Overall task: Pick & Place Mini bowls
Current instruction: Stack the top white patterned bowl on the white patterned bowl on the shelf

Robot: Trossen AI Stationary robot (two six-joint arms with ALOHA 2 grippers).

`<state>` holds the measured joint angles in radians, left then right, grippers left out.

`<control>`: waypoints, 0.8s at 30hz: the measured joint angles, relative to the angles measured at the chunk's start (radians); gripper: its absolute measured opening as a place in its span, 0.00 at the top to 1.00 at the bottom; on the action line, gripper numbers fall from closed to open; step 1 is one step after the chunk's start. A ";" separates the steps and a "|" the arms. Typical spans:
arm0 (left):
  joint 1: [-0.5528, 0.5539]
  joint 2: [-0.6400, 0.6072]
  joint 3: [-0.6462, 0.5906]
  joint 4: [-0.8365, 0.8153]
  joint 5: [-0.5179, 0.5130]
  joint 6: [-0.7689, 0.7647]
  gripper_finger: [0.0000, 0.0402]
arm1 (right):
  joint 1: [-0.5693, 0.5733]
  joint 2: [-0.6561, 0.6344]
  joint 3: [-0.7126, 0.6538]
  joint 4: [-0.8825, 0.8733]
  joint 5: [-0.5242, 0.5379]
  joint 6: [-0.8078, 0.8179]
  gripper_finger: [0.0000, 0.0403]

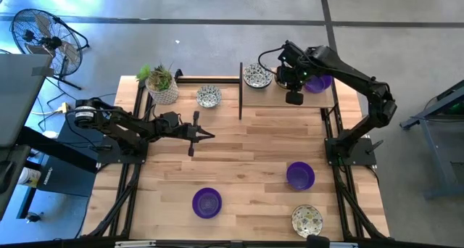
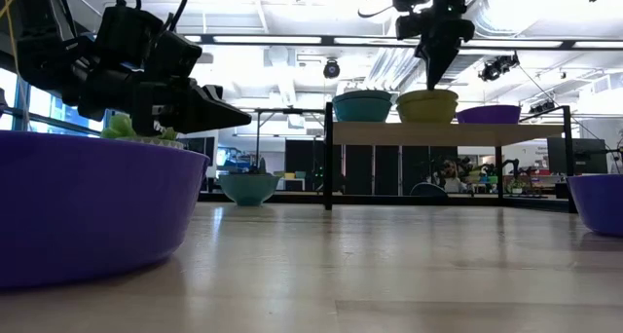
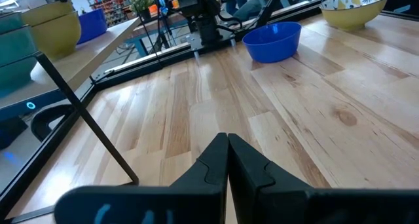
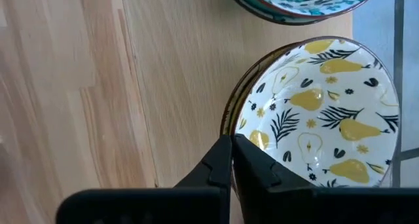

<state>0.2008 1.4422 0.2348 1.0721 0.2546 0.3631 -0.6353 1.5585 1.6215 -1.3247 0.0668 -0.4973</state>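
Floor [image 1: 217, 16]: grey concrete, with dark seam lines, filling the upper frame of the high view. Fan [image 1: 43, 38] stands at upper left, black wire cage. Low view: open ceiling [image 2: 292, 21] with white ducts and long strip lights [image 2: 292, 39] across the top; cluttered shelves at mid right.

Pale, smooth wooden tabletop [image 1: 246, 154] with visible grain; glossy glazed purple bowl [image 1: 206, 202]; matt black gripper fingers [image 3: 226, 165]

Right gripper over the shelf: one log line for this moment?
right gripper: shut, empty, above pear-pattern bowl on shelf | left gripper: shut, empty, mid-table | purple bowl: on table, unplaced
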 joint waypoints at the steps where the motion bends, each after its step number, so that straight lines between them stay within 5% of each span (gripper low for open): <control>1: 0.000 0.000 0.000 0.000 0.000 -0.001 1.00 | 0.000 0.001 0.000 0.000 0.000 0.000 0.99; 24: 0.000 0.000 0.000 0.002 0.005 -0.002 1.00 | -0.014 0.008 -0.079 0.043 0.033 0.014 0.95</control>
<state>0.2008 1.4422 0.2344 1.0741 0.2600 0.3614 -0.6495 1.5661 1.5421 -1.2816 0.0995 -0.4830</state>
